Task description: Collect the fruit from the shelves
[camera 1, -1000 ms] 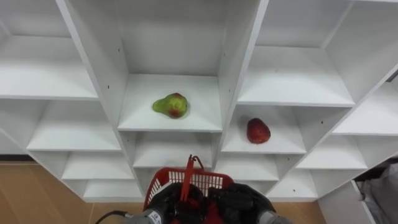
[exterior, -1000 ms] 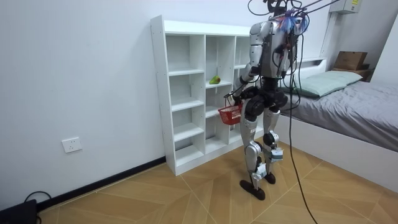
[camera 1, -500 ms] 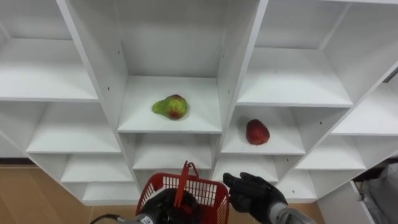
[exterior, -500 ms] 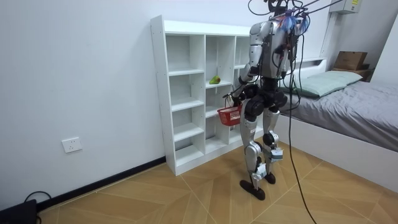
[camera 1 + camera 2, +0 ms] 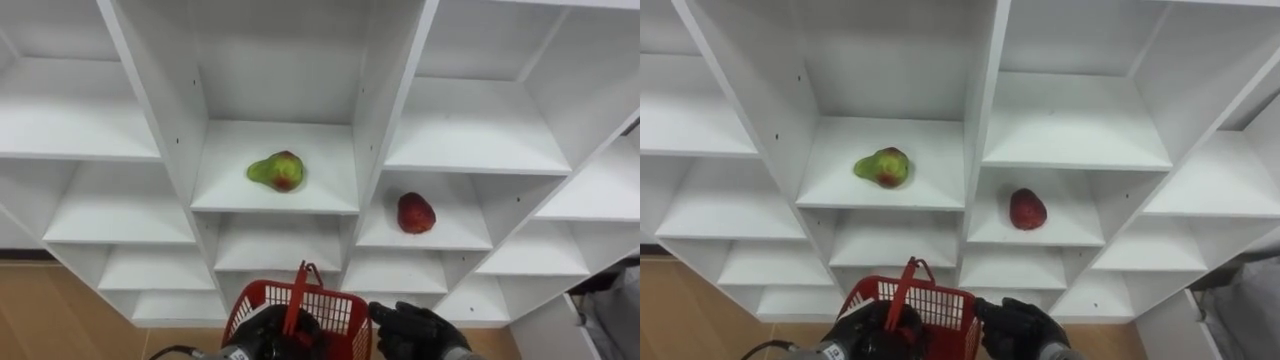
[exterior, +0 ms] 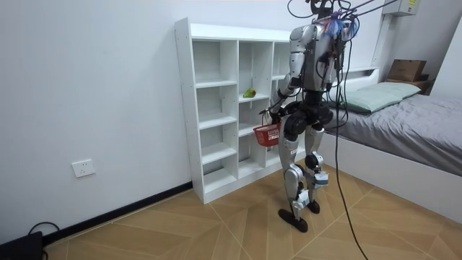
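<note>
Left hand grips the red basket by its handle; right hand fingers open. A careless reach could roll the red apple off its shelf's front edge.

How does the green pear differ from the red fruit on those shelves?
The green pear is green with a red blush; the red fruit is red all over. The green pear tapers and lies on its side; the red fruit is rounder. In the closet, the red fruit sits one column right of the green pear, on a lower shelf. Both lie alone, outside the red basket.
</note>
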